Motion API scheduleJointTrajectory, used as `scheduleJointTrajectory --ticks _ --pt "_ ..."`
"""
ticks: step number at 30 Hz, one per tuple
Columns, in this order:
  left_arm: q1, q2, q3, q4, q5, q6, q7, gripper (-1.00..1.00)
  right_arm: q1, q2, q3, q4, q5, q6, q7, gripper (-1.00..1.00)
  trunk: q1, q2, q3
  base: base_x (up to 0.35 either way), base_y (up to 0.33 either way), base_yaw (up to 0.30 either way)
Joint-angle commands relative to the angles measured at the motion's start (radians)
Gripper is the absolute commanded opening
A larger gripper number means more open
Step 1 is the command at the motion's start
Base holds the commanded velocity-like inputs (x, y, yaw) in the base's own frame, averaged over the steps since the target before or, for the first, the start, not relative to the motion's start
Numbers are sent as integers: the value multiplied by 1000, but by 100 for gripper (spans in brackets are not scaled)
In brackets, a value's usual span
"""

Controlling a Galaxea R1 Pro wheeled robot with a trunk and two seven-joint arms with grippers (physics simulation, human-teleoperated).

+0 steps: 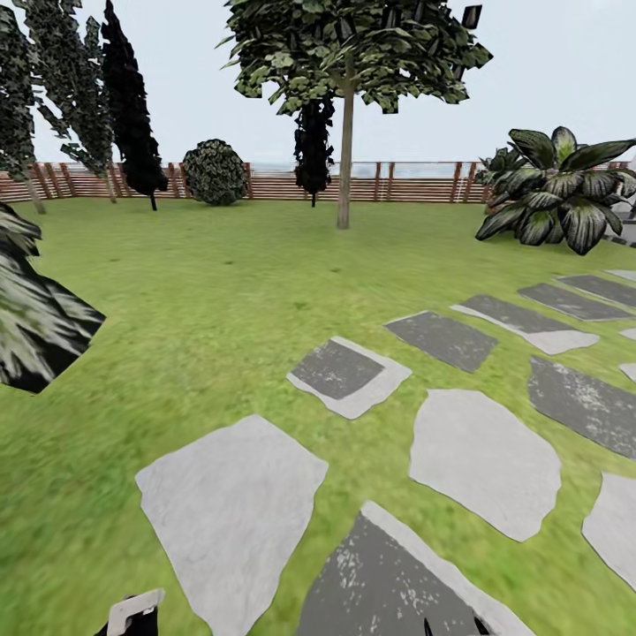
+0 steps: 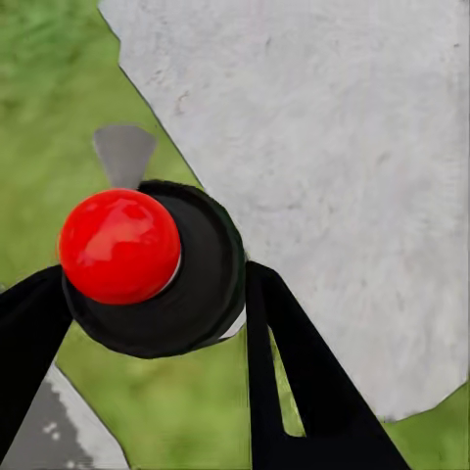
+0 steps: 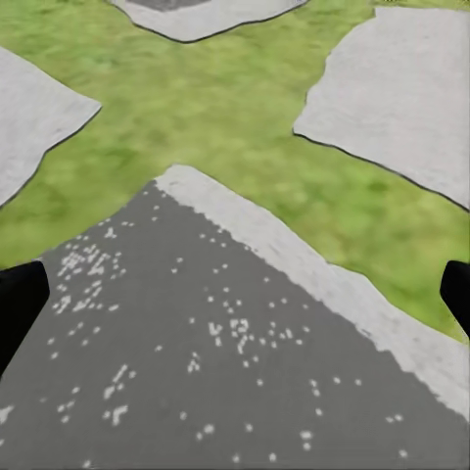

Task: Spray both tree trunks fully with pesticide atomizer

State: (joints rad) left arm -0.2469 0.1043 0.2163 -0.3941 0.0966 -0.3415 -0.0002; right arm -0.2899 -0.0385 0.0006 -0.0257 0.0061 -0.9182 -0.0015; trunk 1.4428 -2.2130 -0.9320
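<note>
On my left wrist camera the left gripper has its two black fingers pinched against the sides of the pesticide atomizer, whose round black body sits squarely between them with a glossy red knob on the end facing the lens and a small grey tab jutting out beyond it. Past the atomizer I see a pale stepping stone and lawn beneath the hand. My right gripper is spread wide, with just the dark fingertips peeking in at either edge of its camera and nothing between them; it hangs over a dark speckled stone with a pale border. From the head camera, a pale tip of the atomizer pokes up at the lower edge, and the tree stands far ahead of both grippers, its slim trunk rising from the grass in front of the wooden fence. A broad-leaved plant lies off to the right.
</note>
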Motion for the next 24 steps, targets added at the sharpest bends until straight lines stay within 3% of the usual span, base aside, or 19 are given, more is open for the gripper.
scheduleJointTrajectory --ticks 1,24 --pt "0 0 0 0 0 0 0 -100 0 0 0 0 0 0 0 100 0 0 0 340 0 0" --pt "0 0 0 0 0 0 0 -100 0 0 0 0 0 0 0 100 0 0 0 340 0 0"
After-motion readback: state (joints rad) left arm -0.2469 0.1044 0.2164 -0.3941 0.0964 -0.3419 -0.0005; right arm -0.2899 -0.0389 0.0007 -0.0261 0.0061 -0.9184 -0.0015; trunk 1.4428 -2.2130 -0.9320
